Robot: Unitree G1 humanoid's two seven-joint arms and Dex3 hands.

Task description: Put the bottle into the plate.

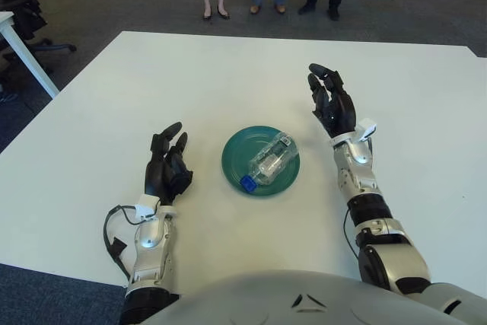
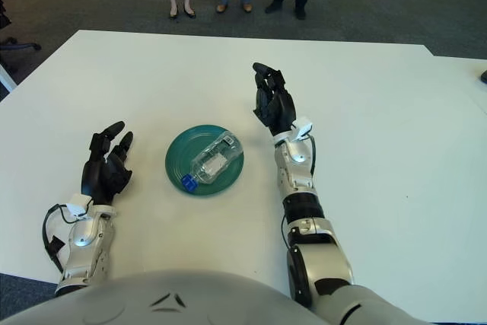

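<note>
Lying on its side in the green plate (image 1: 237, 167), the clear bottle (image 1: 271, 158) rests with its blue cap (image 1: 248, 183) at the plate's near rim and its base toward the far rim, so the task looks finished as things stand. The plate sits near the middle of the white tabletop (image 1: 91, 112), closer to the near edge than to the far one. The right hand (image 1: 332, 103) shows just to the right of the plate and a little farther from the near edge, fingers spread and holding nothing, apart from the bottle. The left hand (image 1: 168, 165) shows to the left of the plate, toward the near edge, fingers loosely apart and empty too. The bottle appears to be thin clear plastic, apparently empty or nearly so, so it is probably light and slightly yielding under a squeeze, smooth enough to slip, and round enough to roll on the shallow plate if nudged. Should it need resetting, the best hold would likely be across the middle of its body, where the label band sits, with gentle pressure rather than at the narrow cap.
</note>
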